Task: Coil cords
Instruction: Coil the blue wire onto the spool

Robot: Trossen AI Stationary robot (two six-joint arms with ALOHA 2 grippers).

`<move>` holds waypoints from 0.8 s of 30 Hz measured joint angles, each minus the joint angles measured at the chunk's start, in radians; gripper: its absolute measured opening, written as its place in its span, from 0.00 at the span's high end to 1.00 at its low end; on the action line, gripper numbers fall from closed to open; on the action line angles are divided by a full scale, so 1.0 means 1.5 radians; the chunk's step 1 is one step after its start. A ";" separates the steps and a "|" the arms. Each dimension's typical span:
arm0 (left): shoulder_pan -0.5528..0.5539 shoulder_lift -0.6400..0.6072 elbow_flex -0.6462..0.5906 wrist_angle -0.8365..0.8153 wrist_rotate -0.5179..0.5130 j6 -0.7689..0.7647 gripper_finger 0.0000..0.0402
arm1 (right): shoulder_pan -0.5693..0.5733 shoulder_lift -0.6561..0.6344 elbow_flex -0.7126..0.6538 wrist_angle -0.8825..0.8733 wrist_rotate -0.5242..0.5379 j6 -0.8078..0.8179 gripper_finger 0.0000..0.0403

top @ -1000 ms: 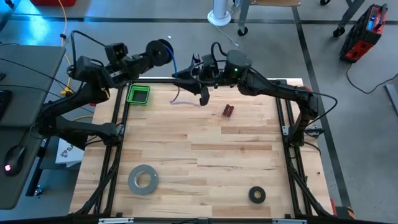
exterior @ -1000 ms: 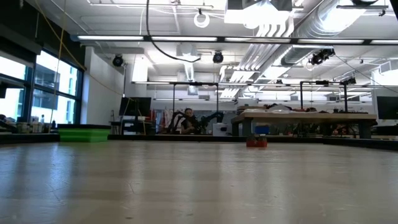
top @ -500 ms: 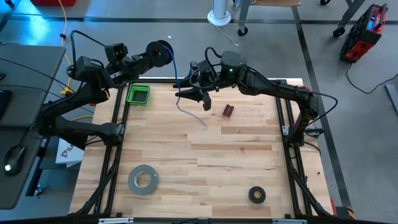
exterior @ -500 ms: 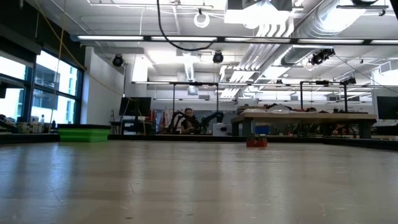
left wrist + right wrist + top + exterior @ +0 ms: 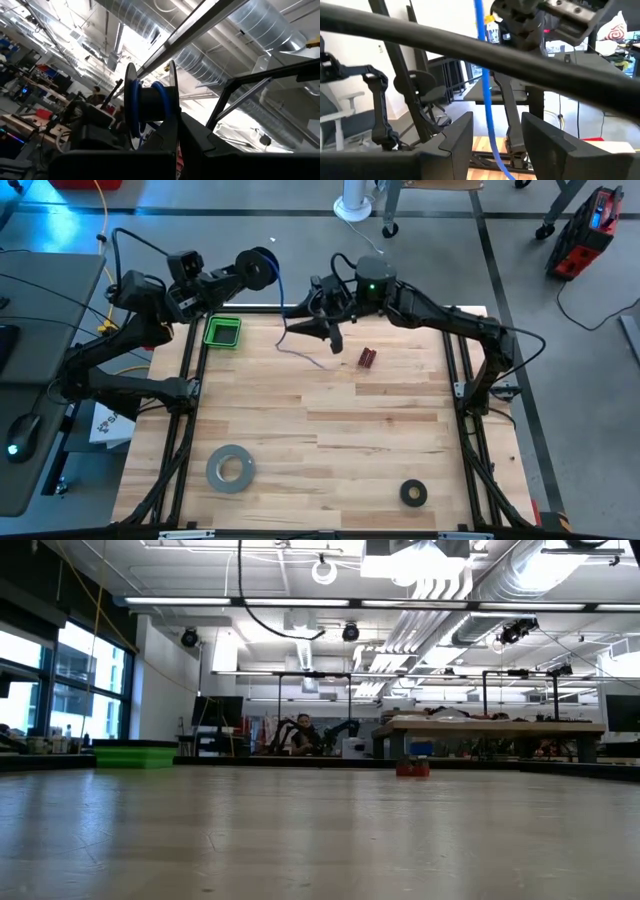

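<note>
From the high view, the left arm reached past the far edge of the wooden surface (image 5: 330, 420), its left tool (image 5: 250, 270) clenched on the spool (image 5: 258, 267). The right arm stretched across the far side, its right tool (image 5: 312, 327) released, fingers parted around the blue cord (image 5: 283, 305), whose loose end trailed onto the surface. Nearby lay a green tray (image 5: 222, 332), a dark red block (image 5: 367, 358), a grey tape roll (image 5: 230, 468) and a black ring (image 5: 413, 493).

In the low view, the surface ran level toward a workshop with benches.

The left wrist view showed the spool, wound with blue cord, between dark fingers (image 5: 167, 132).

The right wrist view showed the cord hanging between 2 spread fingers (image 5: 457, 137).
</note>
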 joint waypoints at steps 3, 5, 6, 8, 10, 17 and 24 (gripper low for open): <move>0.000 0.000 0.000 0.002 -0.004 0.000 1.00 | 0.003 0.001 0.000 -0.004 0.006 -0.014 0.60; 0.000 0.000 0.000 0.003 -0.007 0.000 1.00 | 0.004 0.001 0.000 -0.007 0.006 -0.020 0.60; 0.000 0.000 0.000 0.003 -0.007 0.000 1.00 | 0.003 0.001 0.000 -0.009 0.006 -0.023 0.60; 0.000 0.000 0.000 0.002 -0.009 0.000 1.00 | 0.004 0.001 0.000 -0.014 0.009 -0.031 0.60; 0.000 0.000 0.000 0.002 -0.009 0.000 1.00 | 0.005 0.001 0.000 -0.014 0.012 -0.031 0.60; 0.000 0.000 0.000 0.004 -0.017 0.000 1.00 | 0.009 0.001 0.000 -0.031 0.035 -0.052 0.60; 0.000 0.000 0.000 0.006 -0.020 0.000 1.00 | 0.008 0.001 0.000 -0.036 0.038 -0.070 0.71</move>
